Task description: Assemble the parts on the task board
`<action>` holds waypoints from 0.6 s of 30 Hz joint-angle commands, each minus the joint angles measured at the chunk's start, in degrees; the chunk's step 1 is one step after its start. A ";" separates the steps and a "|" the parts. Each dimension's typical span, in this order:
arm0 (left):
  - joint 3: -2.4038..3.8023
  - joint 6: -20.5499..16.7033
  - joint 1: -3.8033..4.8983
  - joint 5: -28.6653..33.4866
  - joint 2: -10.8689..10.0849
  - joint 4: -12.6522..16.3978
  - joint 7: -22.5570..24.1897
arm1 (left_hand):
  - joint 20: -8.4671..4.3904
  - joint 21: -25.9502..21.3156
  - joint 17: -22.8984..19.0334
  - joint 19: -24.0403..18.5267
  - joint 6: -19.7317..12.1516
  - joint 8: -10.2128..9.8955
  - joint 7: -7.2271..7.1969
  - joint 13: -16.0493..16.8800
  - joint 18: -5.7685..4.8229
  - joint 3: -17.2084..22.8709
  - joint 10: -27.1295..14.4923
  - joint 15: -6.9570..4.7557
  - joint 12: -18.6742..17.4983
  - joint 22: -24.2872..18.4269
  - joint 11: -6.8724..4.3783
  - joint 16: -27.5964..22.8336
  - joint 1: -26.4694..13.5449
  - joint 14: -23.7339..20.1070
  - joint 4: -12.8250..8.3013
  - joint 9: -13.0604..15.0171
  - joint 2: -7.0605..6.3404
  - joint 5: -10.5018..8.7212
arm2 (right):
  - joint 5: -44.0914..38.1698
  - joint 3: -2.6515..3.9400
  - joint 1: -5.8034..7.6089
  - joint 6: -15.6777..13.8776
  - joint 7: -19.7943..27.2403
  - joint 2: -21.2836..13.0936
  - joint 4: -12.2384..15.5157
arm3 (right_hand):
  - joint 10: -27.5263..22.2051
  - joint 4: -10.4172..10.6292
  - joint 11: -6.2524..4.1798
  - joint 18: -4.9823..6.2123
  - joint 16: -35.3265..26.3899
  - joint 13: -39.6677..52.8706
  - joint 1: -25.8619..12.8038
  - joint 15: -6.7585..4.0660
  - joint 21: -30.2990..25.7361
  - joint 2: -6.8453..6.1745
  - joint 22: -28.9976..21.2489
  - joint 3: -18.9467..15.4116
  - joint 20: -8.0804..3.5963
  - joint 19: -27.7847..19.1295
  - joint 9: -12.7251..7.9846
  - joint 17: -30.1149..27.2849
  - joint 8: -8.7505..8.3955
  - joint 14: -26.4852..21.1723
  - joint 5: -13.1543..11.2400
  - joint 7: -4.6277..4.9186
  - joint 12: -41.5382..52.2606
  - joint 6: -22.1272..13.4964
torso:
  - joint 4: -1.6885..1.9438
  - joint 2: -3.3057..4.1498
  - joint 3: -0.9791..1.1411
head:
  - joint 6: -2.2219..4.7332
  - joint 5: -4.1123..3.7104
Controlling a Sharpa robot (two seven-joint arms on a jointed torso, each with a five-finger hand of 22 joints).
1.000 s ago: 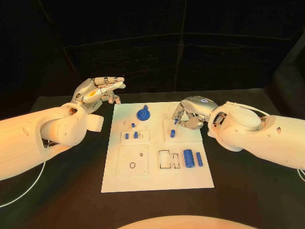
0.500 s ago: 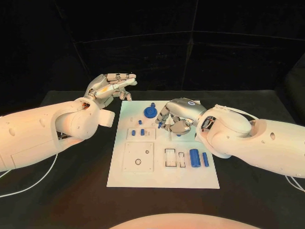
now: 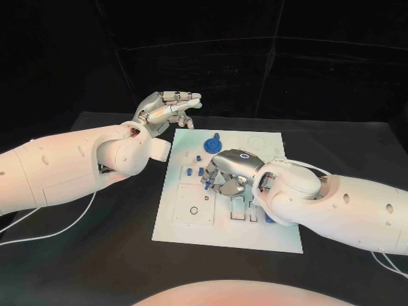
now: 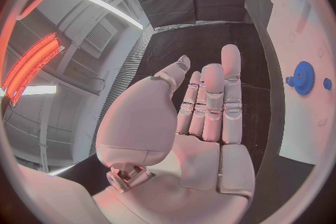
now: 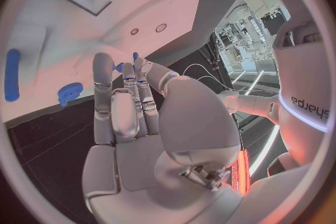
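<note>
Counter: black counter, white task board in the middle.
Right robot hand: has moved left over the board's centre; fingers curled, grasp unclear.
Left robot hand: raised at far left, holding nothing.
Parts: blue gear far on the board.

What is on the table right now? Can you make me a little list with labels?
table: black
board: white plate in the middle of the table
gear: blue, round, on the far part of the board
left hand: raised beyond the board's far left corner, holds nothing, fingers apart
right hand: low over the middle of the board, fingers curled down among small blue parts; whether it holds one cannot be told
small parts: blue pegs stand just left of the right hand
</note>
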 commanded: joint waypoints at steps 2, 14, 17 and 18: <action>0.05 0.23 0.10 0.17 0.21 0.00 0.21 | 0.40 -0.21 -0.06 0.14 0.05 -0.24 0.50 0.02 0.71 -0.39 -0.30 0.21 0.31 -0.10 0.13 -0.05 -0.02 -0.25 0.04 -0.01 0.37 0.09 | -1.95 -0.10 -0.21 2.01 0.58 0.55 -0.75 | 0.24 0.02 -0.06 0.40 0.42 0.04 -0.34 -0.24 0.30 -0.11 0.05 0.34 0.12 -0.32 0.04 0.06 0.07 1.97 0.38 0.27 -0.02 0.22 | 0.09 -0.11 0.00 | -0.46 0.57; 0.06 0.36 0.11 0.17 0.25 -0.09 0.14 | 0.42 -0.24 -0.11 0.16 0.03 -0.24 0.53 0.02 0.71 -0.45 -0.33 0.23 0.34 -0.12 0.16 -0.06 -0.05 -0.26 0.06 0.00 0.36 0.09 | -2.38 -0.21 -0.61 4.20 0.22 1.00 -0.84 | 0.21 0.14 -0.04 0.38 0.47 0.05 -0.49 -0.20 0.41 -0.16 0.15 0.31 0.16 -0.36 0.04 0.06 0.05 1.95 0.27 0.30 -0.04 0.19 | 0.05 0.02 0.07 | -0.87 1.93; 0.06 0.39 0.11 0.17 0.23 -0.16 0.07 | 0.44 -0.27 -0.17 0.17 0.00 -0.24 0.57 0.01 0.70 -0.51 -0.37 0.26 0.38 -0.15 0.19 -0.06 -0.10 -0.28 0.10 0.00 0.36 0.09 | -2.39 -0.22 -0.65 4.70 -0.03 1.06 -0.82 | 0.20 0.17 -0.04 0.38 0.51 0.05 -0.53 -0.20 0.44 -0.18 0.17 0.30 0.17 -0.37 0.04 0.13 0.04 1.96 0.23 0.30 -0.04 0.18 | 0.01 -0.07 0.06 | -1.11 2.01; 0.06 0.39 0.11 0.17 0.21 -0.17 0.06 | 0.44 -0.28 -0.19 0.18 -0.01 -0.25 0.58 0.01 0.70 -0.52 -0.38 0.27 0.38 -0.15 0.19 -0.07 -0.11 -0.28 0.10 0.00 0.36 0.09 | -2.40 -0.22 -0.65 4.84 -0.09 1.07 -0.87 | 0.20 0.17 -0.04 0.38 0.51 0.05 -0.53 -0.20 0.44 -0.18 0.17 0.30 0.17 -0.37 0.04 0.13 0.04 1.96 0.23 0.30 -0.04 0.18 | 0.02 -0.07 0.02 | -1.18 2.00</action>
